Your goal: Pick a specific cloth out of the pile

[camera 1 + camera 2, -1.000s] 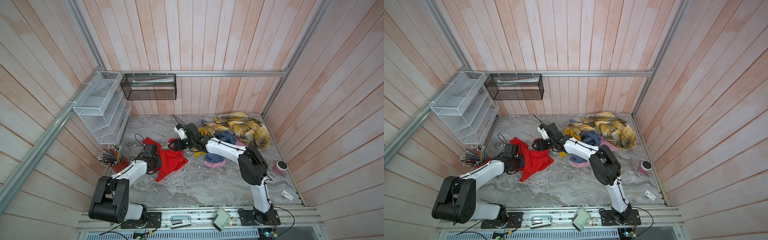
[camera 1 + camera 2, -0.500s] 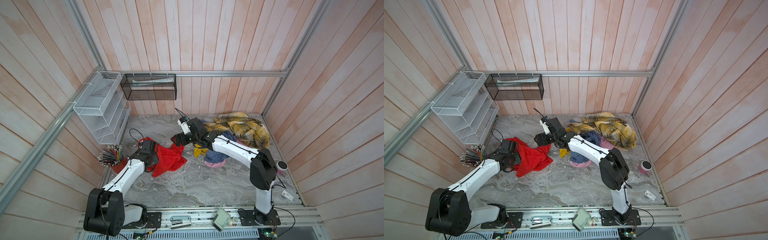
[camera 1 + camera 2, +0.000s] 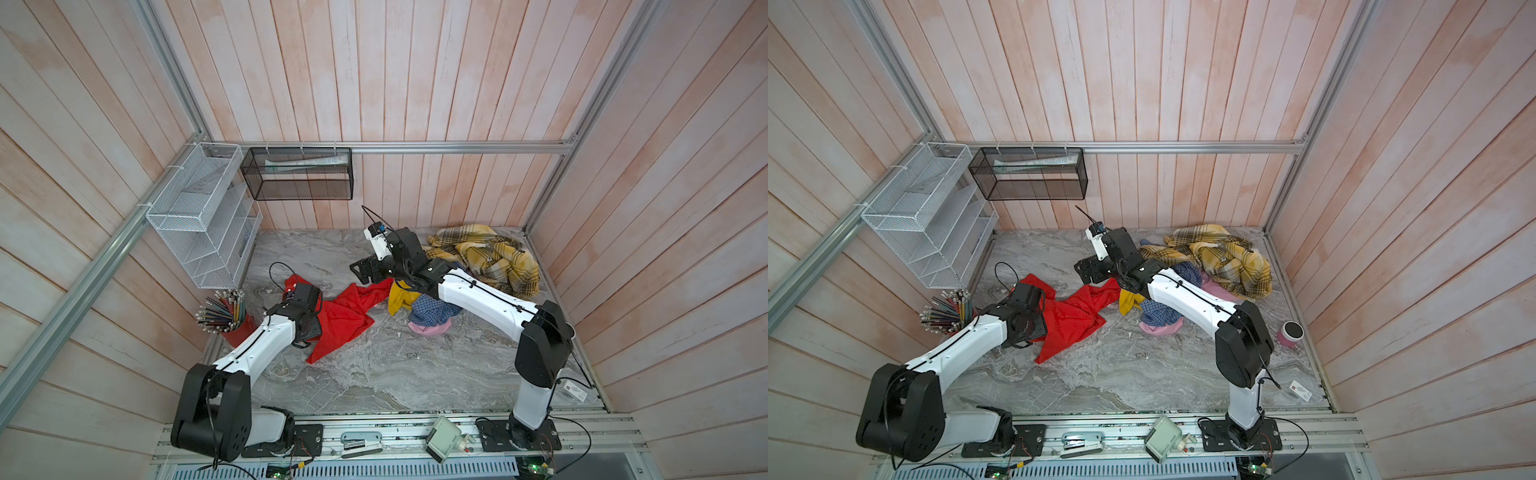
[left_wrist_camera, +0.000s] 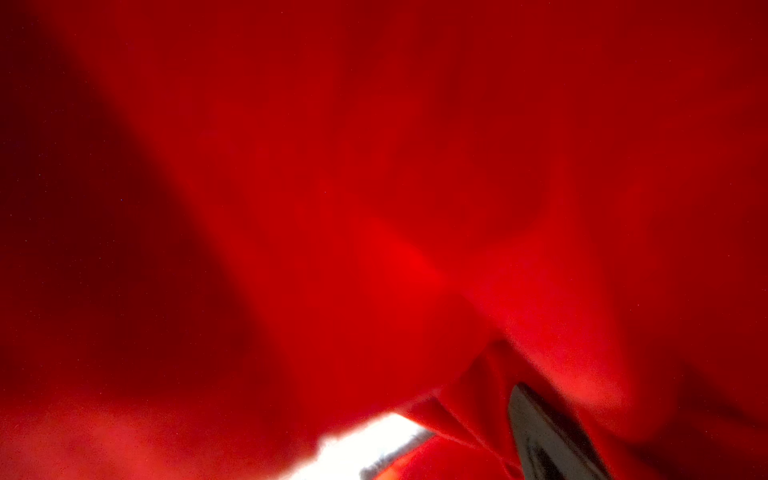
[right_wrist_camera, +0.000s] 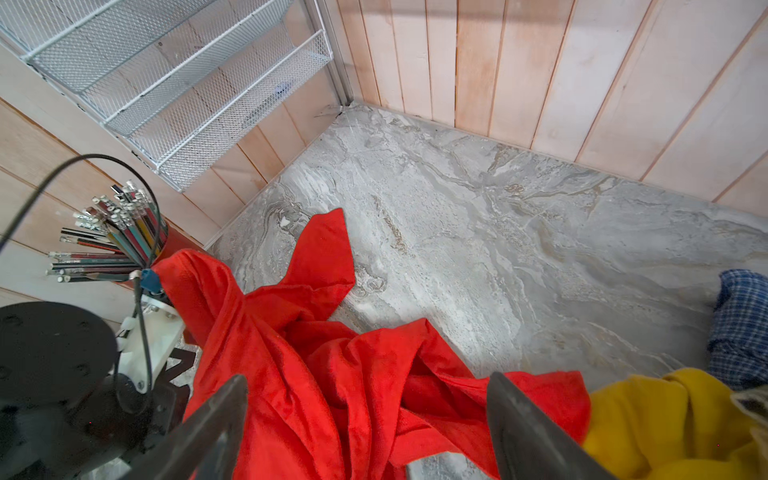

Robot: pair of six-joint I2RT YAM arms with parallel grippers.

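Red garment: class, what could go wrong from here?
1. The red garment lies against the mustard-yellow cloth; pulling may drag that along.
2. Fabric smothers the left wrist view, so it may snag on the left arm.
3. The pencil cup stands close beside that arm and might tip.

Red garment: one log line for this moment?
red garment: on marbled tabletop, beside clothes pile | left pincer: amid its folds, fully open | right pincer: open, above garment's end, nothing held
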